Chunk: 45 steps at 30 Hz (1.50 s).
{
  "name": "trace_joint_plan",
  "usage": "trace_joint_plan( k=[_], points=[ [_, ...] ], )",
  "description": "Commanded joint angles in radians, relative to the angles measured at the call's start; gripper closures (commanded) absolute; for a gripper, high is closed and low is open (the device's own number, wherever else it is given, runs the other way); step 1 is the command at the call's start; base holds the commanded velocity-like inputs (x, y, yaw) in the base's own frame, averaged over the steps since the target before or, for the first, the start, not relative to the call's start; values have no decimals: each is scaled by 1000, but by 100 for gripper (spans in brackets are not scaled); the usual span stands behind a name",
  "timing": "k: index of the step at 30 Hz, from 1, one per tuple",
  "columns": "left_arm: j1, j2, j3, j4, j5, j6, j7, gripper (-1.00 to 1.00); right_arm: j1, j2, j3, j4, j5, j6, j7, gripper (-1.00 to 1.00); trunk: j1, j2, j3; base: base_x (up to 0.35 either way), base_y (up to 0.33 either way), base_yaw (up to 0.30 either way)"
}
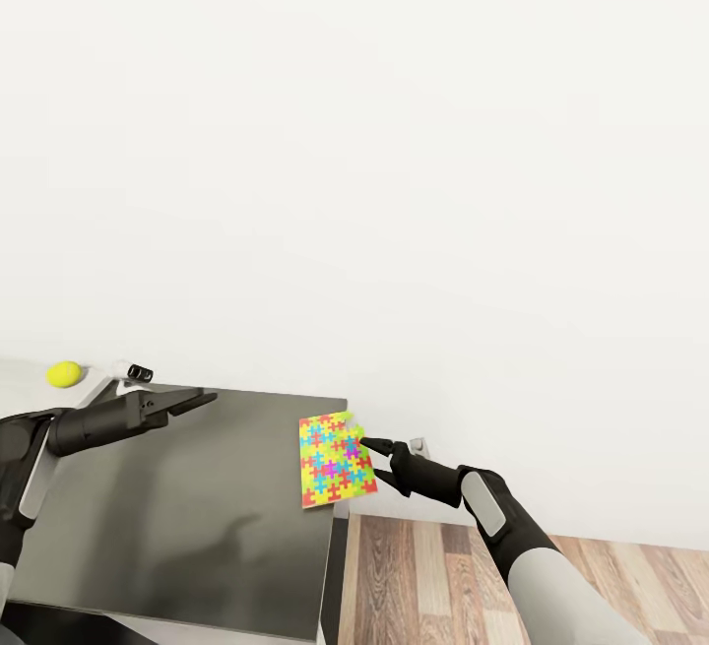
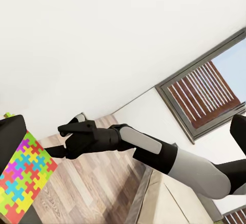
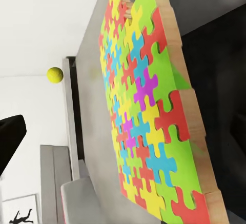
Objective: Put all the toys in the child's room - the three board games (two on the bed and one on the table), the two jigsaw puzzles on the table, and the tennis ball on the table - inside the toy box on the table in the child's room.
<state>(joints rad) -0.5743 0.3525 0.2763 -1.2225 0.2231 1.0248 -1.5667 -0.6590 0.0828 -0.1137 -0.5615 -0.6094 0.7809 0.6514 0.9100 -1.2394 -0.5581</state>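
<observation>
Currently your tennis ball [image 1: 64,373] sits well apart, beyond the left gripper [image 1: 197,398], whose state I can't tell. Right gripper [image 1: 369,458] is parted around the jigsaw puzzle [image 1: 336,459] edge on the table [image 1: 187,517].

The jigsaw puzzle [image 3: 146,106] looked like matt, brightly painted pieces on a pale wooden backing — its raw edge showed grain. The table [image 1: 187,517] was a smooth grey slab with a dull sheen. The tennis ball [image 1: 64,373] looked fuzzy; the floor [image 1: 443,576] was wood plank.

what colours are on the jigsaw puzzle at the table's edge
Interlocking pieces in green, yellow, red, blue and magenta on the jigsaw puzzle; clearest in the right wrist view.
</observation>
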Motion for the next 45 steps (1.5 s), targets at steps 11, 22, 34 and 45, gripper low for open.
trace_joint_plan(
  k=[11,22,34,45],
  points=[
    [0,-1,0,0,-1,11,-4,-100,-1,1,-6,0,2,6,2,-100,0,-1,-1,0,67,0],
    [0,-1,0,0,-1,11,-4,-100,-1,1,-7,0,2,6,2,-100,0,-1,-1,0,6,0],
    [0,0,1,1,-1,10,-4,-100,-1,1,-6,0,2,6,2,100,0,-1,-1,0,0,0],
    [1,1,7,1,-1,12,-4,-100,-1,1,-6,0,2,6,2,100,-38,69,30,0,0,0]
  ],
)
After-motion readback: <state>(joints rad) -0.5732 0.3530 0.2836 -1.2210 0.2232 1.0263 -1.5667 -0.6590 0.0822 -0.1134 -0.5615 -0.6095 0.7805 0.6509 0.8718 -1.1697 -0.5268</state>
